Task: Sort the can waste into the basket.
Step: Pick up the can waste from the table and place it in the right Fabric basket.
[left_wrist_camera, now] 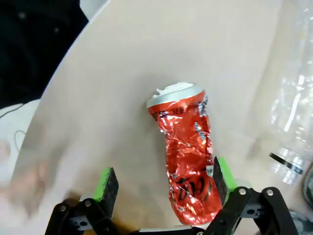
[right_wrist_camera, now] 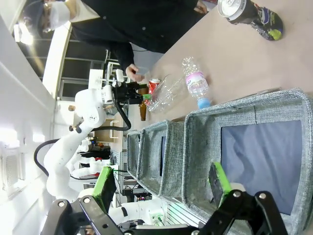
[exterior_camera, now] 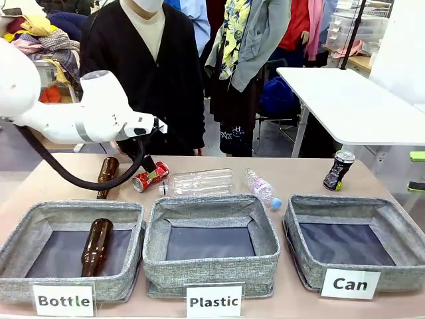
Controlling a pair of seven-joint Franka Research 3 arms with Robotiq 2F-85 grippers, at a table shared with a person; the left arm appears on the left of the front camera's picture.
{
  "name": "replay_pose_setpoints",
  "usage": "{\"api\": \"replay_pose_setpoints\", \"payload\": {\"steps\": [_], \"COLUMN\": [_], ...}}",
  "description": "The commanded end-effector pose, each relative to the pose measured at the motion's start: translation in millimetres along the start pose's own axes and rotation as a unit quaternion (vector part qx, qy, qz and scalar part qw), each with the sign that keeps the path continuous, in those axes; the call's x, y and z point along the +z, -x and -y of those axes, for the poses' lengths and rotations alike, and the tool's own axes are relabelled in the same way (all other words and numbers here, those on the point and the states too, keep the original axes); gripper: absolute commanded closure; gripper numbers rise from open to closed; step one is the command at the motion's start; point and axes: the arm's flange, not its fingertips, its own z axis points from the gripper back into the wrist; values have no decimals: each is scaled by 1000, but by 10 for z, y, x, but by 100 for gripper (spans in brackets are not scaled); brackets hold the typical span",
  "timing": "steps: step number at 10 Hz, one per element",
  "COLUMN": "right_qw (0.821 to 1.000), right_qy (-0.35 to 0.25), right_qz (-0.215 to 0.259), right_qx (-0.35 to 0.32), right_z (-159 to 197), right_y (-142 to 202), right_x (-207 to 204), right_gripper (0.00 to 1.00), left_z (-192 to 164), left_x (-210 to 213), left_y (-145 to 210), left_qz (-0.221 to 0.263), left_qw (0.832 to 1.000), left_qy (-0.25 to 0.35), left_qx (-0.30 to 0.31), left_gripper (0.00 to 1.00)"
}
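Observation:
The crushed red can (exterior_camera: 151, 177) lies on the table behind the middle bin. My left gripper (exterior_camera: 148, 165) hangs right over it. In the left wrist view the red can (left_wrist_camera: 189, 164) lies between the open green pads (left_wrist_camera: 106, 183), close to the right-hand one, and my left gripper (left_wrist_camera: 164, 182) is not closed on it. The black can (exterior_camera: 339, 170) stands at the far right, behind the basket labelled "Can" (exterior_camera: 345, 205). My right gripper (right_wrist_camera: 162, 185) is open above that basket (right_wrist_camera: 244, 105), with the black can (right_wrist_camera: 247, 12) beyond.
A brown bottle (exterior_camera: 96, 246) lies in the "Bottle" bin and another (exterior_camera: 106, 174) on the table. Two clear plastic bottles (exterior_camera: 202, 181) (exterior_camera: 260, 187) lie behind the "Plastic" bin (exterior_camera: 211, 206). A person (exterior_camera: 149, 73) stands at the far side.

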Motion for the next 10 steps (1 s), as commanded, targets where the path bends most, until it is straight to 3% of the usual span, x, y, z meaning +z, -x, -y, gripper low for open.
{"api": "replay_pose_setpoints", "payload": {"steps": [1,2,4,5,7,9,10], "right_qw": [1000,1000,1000,1000,1000,1000,1000], "right_qy": [-7,-7,-7,-7,-7,-7,-7], "right_qz": [2,2,2,2,2,2,2], "right_qx": [6,6,6,6,6,6,6], "right_z": [-9,-9,-9,-9,-9,-9,-9], "right_y": [-5,-5,-5,-5,-5,-5,-5], "right_x": [14,14,14,14,14,14,14], "right_gripper": [0,0,0,0,0,0,0], "left_z": [21,176,345,390,465,249,53], "left_x": [107,578,1674,2066,2385,2654,2780], "left_y": [-50,181,898,1298,2080,2849,3347], "left_qz": [-11,47,196,223,202,255,294], "left_qw": [1000,995,978,971,964,945,926], "left_qy": [7,85,72,85,174,203,225], "left_qx": [5,-16,-8,-1,-15,25,73], "left_gripper": [0,0,0,0,0,0,0]}}
